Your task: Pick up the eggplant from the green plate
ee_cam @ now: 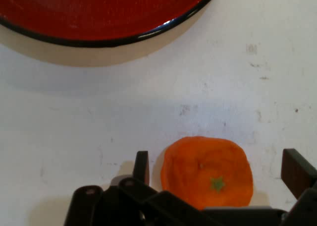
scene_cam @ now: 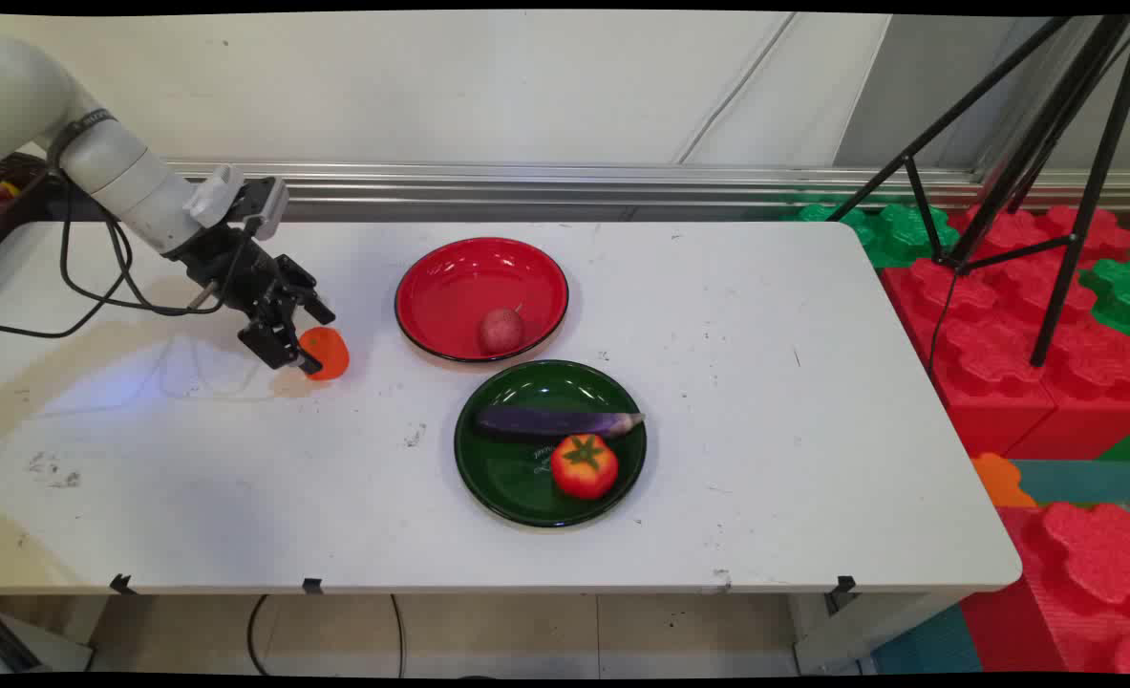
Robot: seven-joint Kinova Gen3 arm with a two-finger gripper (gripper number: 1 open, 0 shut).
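Observation:
An orange tangerine (scene_cam: 328, 352) (ee_cam: 208, 170) lies on the white table (scene_cam: 765, 401), left of the red plate. My gripper (scene_cam: 310, 336) (ee_cam: 218, 169) is down at the table and open, one finger on each side of the tangerine; in the hand view gaps show between the fruit and both fingers (ee_cam: 141, 167). The red plate (scene_cam: 450, 287) (ee_cam: 89, 13) holds a reddish round fruit (scene_cam: 501, 331). In front of it a green plate (scene_cam: 498, 478) carries a purple eggplant (scene_cam: 555, 421) and a red tomato (scene_cam: 584, 465).
Black cables (scene_cam: 96, 287) hang from the arm over the table's left part. A black tripod (scene_cam: 1033, 172) stands to the right over red and green foam blocks (scene_cam: 1004, 315) beside the table.

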